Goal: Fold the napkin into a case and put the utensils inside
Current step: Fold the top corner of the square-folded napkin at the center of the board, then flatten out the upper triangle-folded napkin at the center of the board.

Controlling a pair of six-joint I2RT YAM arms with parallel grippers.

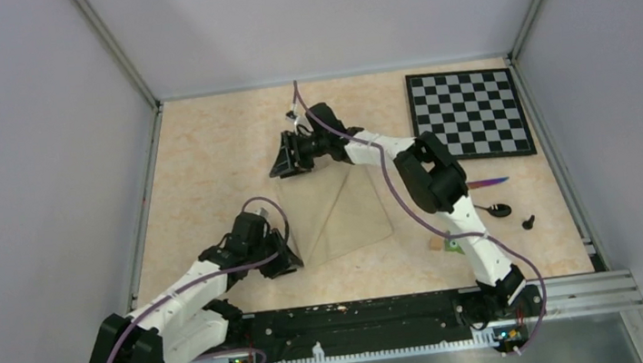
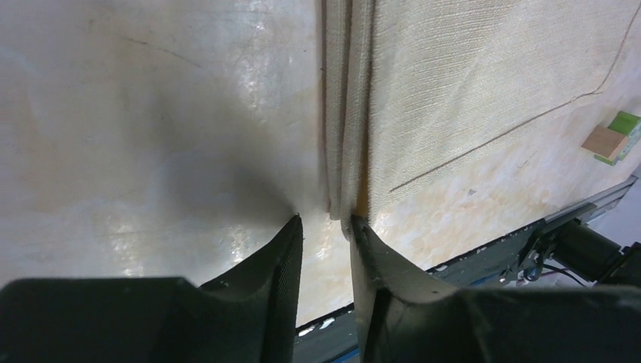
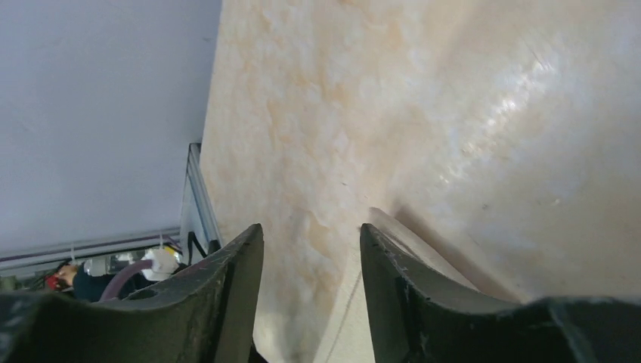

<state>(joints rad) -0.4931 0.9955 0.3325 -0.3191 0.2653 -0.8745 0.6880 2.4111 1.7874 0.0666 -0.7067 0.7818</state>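
The beige napkin (image 1: 346, 213) lies folded into a layered four-sided shape in the middle of the table. My left gripper (image 1: 288, 260) sits at its near left corner. In the left wrist view this gripper (image 2: 325, 221) is open, and the stacked cloth edges (image 2: 346, 113) end at the right fingertip (image 2: 355, 224) with bare table in the gap. My right gripper (image 1: 286, 163) is at the napkin's far left corner. It (image 3: 311, 227) is open too, with a cloth corner (image 3: 412, 242) beside its right finger. The utensils lie to the right: a purple-blue piece (image 1: 487, 183) and a dark spoon (image 1: 496, 209).
A chessboard (image 1: 470, 114) covers the back right corner. A small black knob (image 1: 528, 222) and a green block (image 1: 449, 244) lie near the right arm; the green block (image 2: 623, 125) also shows in the left wrist view. A metal rail (image 1: 387, 311) runs along the near edge.
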